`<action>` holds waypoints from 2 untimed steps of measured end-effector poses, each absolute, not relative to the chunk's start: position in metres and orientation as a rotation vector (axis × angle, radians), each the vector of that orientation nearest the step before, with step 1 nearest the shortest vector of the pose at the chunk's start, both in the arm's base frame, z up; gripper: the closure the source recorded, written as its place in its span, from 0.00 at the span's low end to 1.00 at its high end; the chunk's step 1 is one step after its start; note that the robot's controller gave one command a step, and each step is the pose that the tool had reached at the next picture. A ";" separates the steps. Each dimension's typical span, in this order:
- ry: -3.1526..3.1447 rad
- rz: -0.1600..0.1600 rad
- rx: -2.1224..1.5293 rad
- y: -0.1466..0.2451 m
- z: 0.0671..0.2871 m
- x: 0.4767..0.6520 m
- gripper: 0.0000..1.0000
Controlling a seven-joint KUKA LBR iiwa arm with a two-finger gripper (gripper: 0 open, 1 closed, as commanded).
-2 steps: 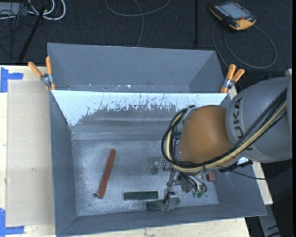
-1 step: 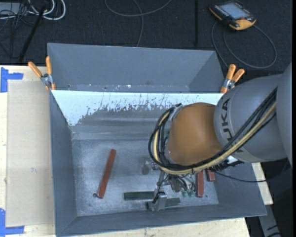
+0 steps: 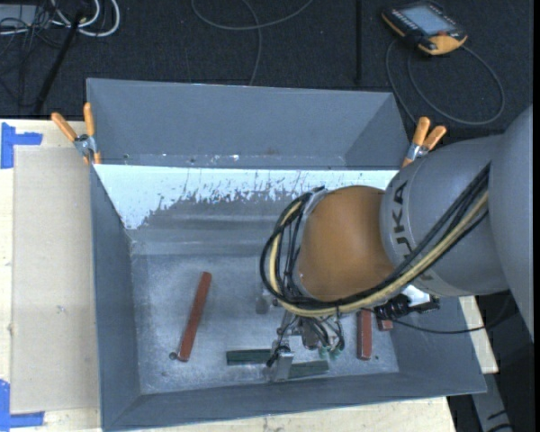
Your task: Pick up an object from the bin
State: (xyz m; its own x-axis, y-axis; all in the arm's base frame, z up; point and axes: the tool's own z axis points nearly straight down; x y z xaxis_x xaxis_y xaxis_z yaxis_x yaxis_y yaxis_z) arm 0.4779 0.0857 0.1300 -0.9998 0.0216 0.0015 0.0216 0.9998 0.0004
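Observation:
My gripper (image 3: pixel 284 356) is low over the bin floor near the front wall, under the arm's orange dome. A dark green flat bar (image 3: pixel 250 357) lies right at it, reaching out to its left along the front wall, and a further green piece (image 3: pixel 311 365) shows just to its right. It is too hidden to tell whether the bar is gripped. A short reddish-brown stick (image 3: pixel 365 335) lies to the right of the gripper, partly under the arm.
A longer reddish-brown stick (image 3: pixel 194 316) lies tilted on the left part of the floor, well apart from the gripper. The arm and its cables cover the right half of the bin. The front wall is close below the gripper.

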 end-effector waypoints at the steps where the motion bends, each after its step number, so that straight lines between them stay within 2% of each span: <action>1: -3.139 -0.002 0.244 0.086 0.082 0.473 0.00; 2: -3.135 0.000 -0.191 0.082 0.070 0.471 1.00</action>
State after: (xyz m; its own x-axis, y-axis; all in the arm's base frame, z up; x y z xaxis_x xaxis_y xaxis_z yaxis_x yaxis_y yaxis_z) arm 0.4711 0.0822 0.0700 -0.9926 0.1215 0.0005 0.1215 0.9926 0.0000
